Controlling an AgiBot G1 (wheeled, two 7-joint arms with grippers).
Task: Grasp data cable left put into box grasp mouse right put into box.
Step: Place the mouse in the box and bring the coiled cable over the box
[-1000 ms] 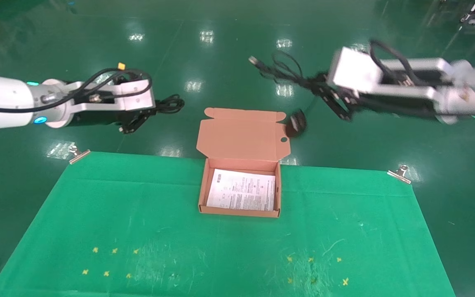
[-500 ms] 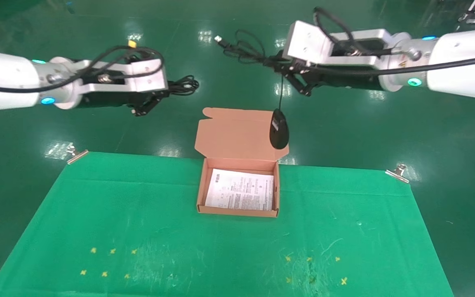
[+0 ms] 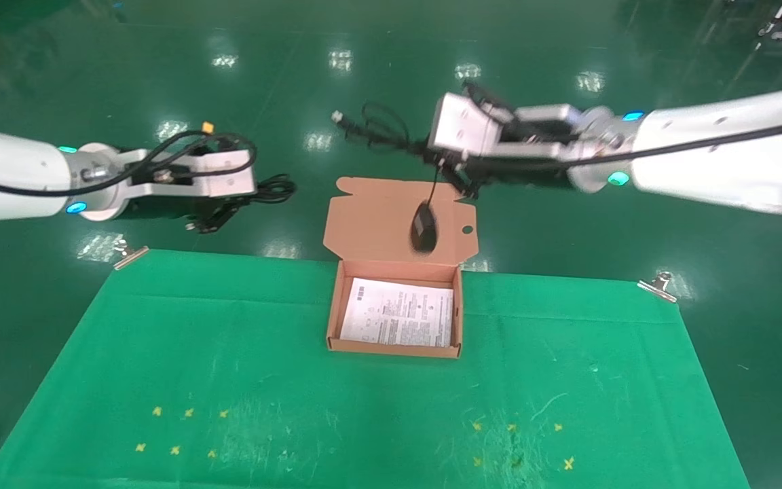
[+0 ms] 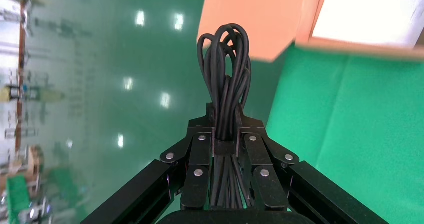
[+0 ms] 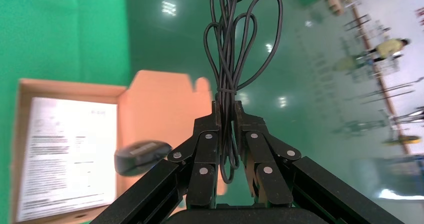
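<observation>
My left gripper pinches the data cable; my right gripper pinches the cord, mouse dangling over the box.

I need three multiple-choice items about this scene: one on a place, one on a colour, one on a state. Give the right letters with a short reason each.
1. Where is the mouse?
A. lying in the box
B. hanging in front of the open lid
C. on the green cloth

2. What colour is the box?
A. salmon-orange
B. white
C. blue

3. What does the left gripper hold?
A. nothing
B. the printed sheet
C. the data cable

Answers: 1 B, the mouse dangles by its cord from the right gripper, above the box. 2 A, the walls and lid are salmon-orange; only the printed sheet inside is white. 3 C, the jaws are shut on the data cable, a looped black bundle.
</observation>
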